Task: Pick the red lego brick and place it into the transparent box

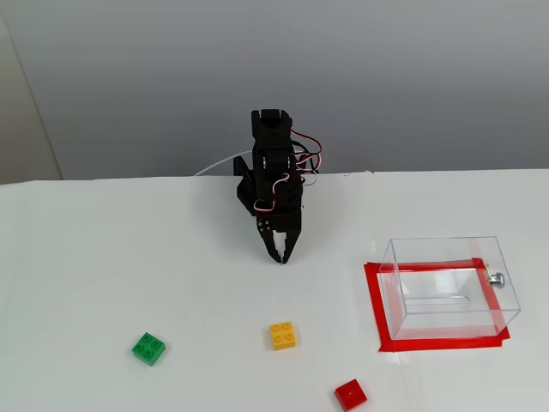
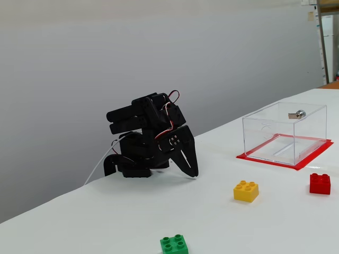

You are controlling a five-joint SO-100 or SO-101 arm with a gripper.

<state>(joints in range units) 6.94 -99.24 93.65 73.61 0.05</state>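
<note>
The red lego brick (image 1: 351,394) (image 2: 320,183) lies on the white table near the front edge, just below the left corner of the transparent box (image 1: 449,286) (image 2: 285,133). That clear box, with a small silver knob (image 1: 496,278) on one wall, stands on a red tape outline (image 1: 377,309) and looks empty. My black gripper (image 1: 281,256) (image 2: 193,172) hangs folded at the arm's base, tips down on the table, jaws shut with nothing between them. It is well behind and to the left of the red brick in both fixed views.
A yellow brick (image 1: 283,335) (image 2: 246,190) sits in front of the gripper, between it and the red brick. A green brick (image 1: 149,348) (image 2: 174,244) lies further left. A grey wall stands behind the table (image 1: 111,257).
</note>
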